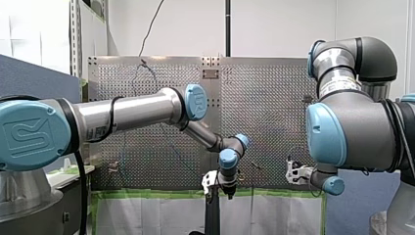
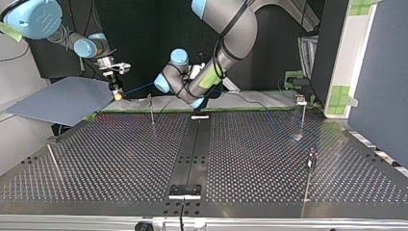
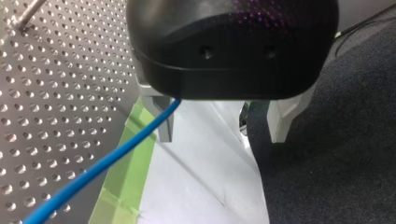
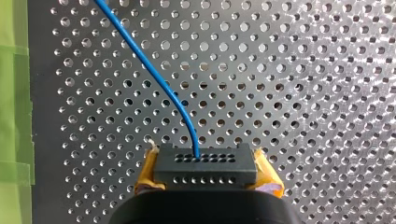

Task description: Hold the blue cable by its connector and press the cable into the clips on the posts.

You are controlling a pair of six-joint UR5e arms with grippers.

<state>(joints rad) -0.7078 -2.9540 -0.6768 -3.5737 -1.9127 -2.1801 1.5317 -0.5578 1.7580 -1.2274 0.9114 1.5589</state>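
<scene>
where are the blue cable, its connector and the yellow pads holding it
blue cable [image 4: 155, 74]: right wrist view, middle of its straight run
connector [image 4: 205, 169]: right wrist view, middle of its black face
yellow pads [image 4: 145, 179]: right wrist view, one pad's outer edge beside the connector

**White wall [image 1: 279, 24] and partitions framing perforated table [image 2: 96, 159]**

The white wall is rising beyond the perforated table's far edge in the front view, with a black pole [image 1: 227, 27] running up it above the table's middle. A blue-grey partition [image 1: 29, 78] is closing off the space beside the table at that view's left. Green tape [image 1: 161, 194] is lining the table's near edge, a white sheet [image 1: 147, 215] is lying just beside it, and dark carpet [image 3: 336, 177] is covering the floor next to the sheet. In the top view, a white pillar [image 2: 346, 62] is standing beyond the table's corner.
</scene>
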